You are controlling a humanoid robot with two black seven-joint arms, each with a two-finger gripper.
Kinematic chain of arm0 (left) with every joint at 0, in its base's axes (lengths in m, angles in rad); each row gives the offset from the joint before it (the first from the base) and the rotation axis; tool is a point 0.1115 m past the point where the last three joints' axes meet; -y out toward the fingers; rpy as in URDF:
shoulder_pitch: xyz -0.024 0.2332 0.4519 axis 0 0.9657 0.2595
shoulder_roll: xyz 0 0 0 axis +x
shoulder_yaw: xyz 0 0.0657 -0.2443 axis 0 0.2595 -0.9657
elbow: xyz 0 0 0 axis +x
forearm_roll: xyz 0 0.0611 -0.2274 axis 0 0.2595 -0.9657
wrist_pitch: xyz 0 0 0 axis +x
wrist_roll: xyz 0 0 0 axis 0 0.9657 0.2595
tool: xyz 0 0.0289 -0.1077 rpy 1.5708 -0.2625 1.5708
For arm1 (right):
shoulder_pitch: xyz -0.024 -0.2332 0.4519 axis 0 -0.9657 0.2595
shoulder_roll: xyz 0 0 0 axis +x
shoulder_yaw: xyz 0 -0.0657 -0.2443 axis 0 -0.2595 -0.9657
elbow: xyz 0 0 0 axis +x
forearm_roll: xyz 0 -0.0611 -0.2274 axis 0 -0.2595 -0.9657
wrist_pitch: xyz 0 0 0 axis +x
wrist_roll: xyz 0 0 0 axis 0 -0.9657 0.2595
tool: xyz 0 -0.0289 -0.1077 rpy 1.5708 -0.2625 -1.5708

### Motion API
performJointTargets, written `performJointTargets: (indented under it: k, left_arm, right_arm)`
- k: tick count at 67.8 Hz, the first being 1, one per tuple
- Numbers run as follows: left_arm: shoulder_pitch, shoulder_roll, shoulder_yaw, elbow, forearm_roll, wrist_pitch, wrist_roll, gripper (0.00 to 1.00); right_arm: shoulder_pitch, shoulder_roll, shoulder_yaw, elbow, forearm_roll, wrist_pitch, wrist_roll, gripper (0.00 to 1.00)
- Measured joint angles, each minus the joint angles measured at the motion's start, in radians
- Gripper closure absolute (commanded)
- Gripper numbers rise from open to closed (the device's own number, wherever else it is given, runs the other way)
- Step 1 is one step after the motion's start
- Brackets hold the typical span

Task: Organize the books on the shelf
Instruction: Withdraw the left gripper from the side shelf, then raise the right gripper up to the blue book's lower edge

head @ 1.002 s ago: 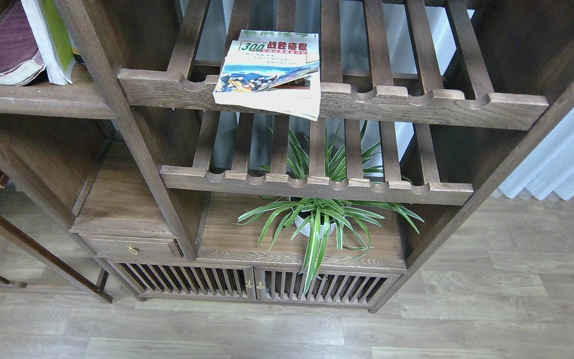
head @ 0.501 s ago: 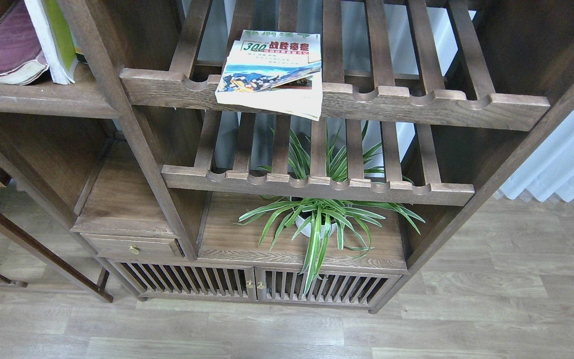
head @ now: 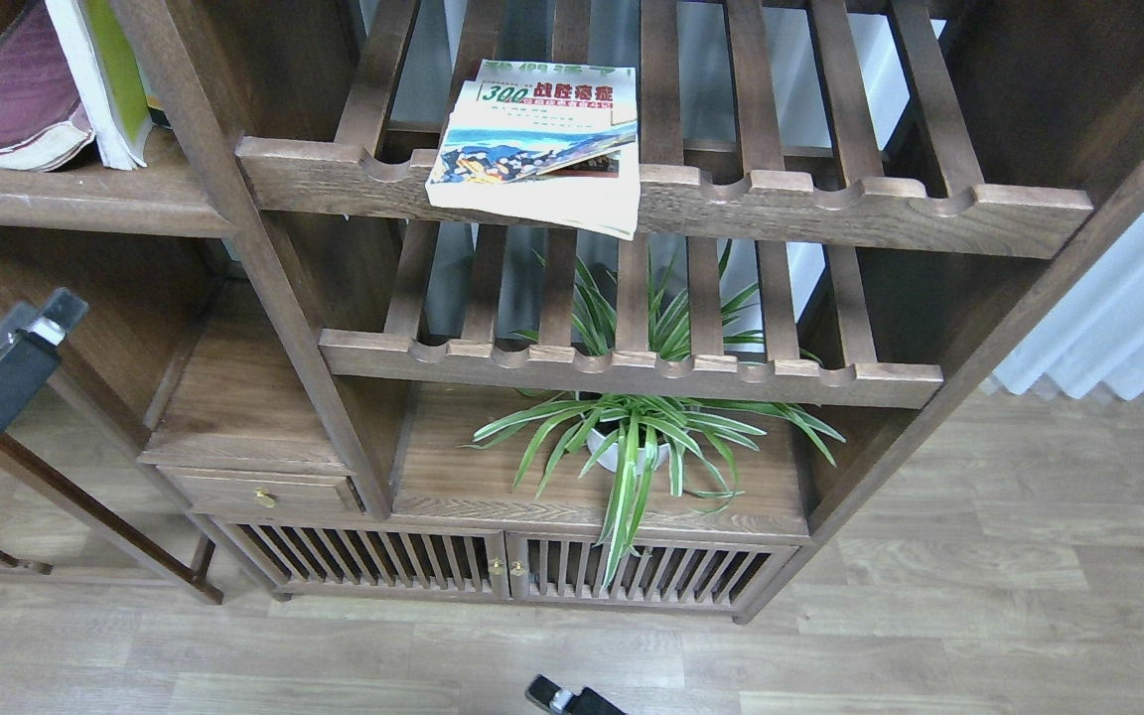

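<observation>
one left hand (fingers indistinct) raised beside the shelf.

Even, soft daylight fills the scene; the white curtain at right looks brightest. Shadows pool inside the dark shelf compartments. Focus is sharp throughout.

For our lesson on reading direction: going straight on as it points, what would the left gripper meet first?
The left gripper points forward and rightward; likely first the upright side panel in front of it, though depth is unclear.
</observation>
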Motion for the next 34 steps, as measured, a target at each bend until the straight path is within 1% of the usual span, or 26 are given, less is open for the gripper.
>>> performJointTargets:
  k: [12,27,28,32,34]
  left_arm:
    - [0.055,-0.057,0.015,0.033,0.000,0.000,-0.002,0.01]
    - [0.106,-0.072,0.012,0.105,-0.002,0.000,-0.005,0.01]
    - [0.115,-0.072,0.009,0.128,-0.002,0.000,-0.005,0.01]
    - [0.120,-0.072,0.005,0.148,-0.003,0.000,-0.005,0.01]
    - [0.123,-0.072,0.003,0.161,-0.003,0.000,-0.005,0.01]
  right_arm:
    - [0.079,0.006,0.019,0.028,-0.006,0.000,0.000,0.03]
    - [0.150,0.010,0.041,0.076,-0.020,0.000,0.000,0.03]
    - [0.164,0.013,0.045,0.092,-0.024,0.000,0.002,0.03]
    - [0.173,0.020,0.050,0.108,-0.025,0.000,0.010,0.03]
    - [0.179,0.029,0.058,0.123,-0.026,0.000,0.023,0.03]
